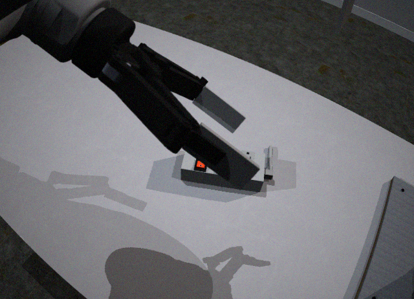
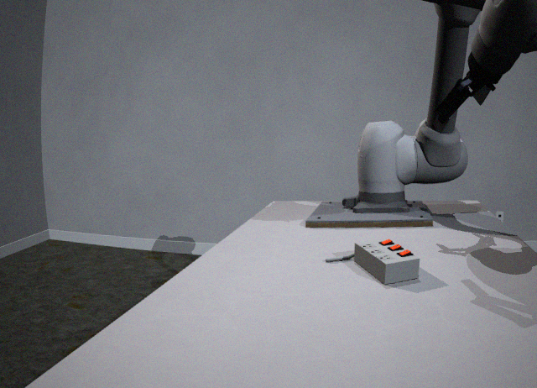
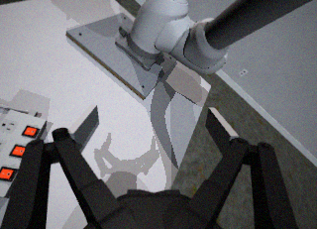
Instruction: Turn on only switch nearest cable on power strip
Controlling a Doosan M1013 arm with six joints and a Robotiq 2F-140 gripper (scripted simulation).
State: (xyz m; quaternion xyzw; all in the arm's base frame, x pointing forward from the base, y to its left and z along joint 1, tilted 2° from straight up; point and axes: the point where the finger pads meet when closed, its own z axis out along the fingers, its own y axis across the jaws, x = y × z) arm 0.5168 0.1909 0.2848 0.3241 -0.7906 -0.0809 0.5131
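The grey power strip (image 2: pixel 386 260) lies flat on the white table, right way up. Its three red switches (image 2: pixel 394 247) sit in a row and all look equally bright. Its short cable (image 2: pixel 339 258) leaves the far-left end, closest to the switch (image 2: pixel 386 241) at that end. In the top view my lower finger covers most of the strip (image 1: pixel 219 177); one red switch (image 1: pixel 200 164) and the cable stub (image 1: pixel 270 162) show. My gripper (image 1: pixel 233 145) is wide open and empty, high above the table and clear of the strip. In the wrist view the strip (image 3: pixel 15 145) is at the left edge, outside the fingers.
The robot's base (image 2: pixel 386 167) stands on a mounting plate (image 2: pixel 368 217) just behind the strip; the plate also shows in the top view (image 1: pixel 384 239) and in the wrist view (image 3: pixel 124 56). The table's edge drops to a dark floor (image 2: pixel 86 288) on the left.
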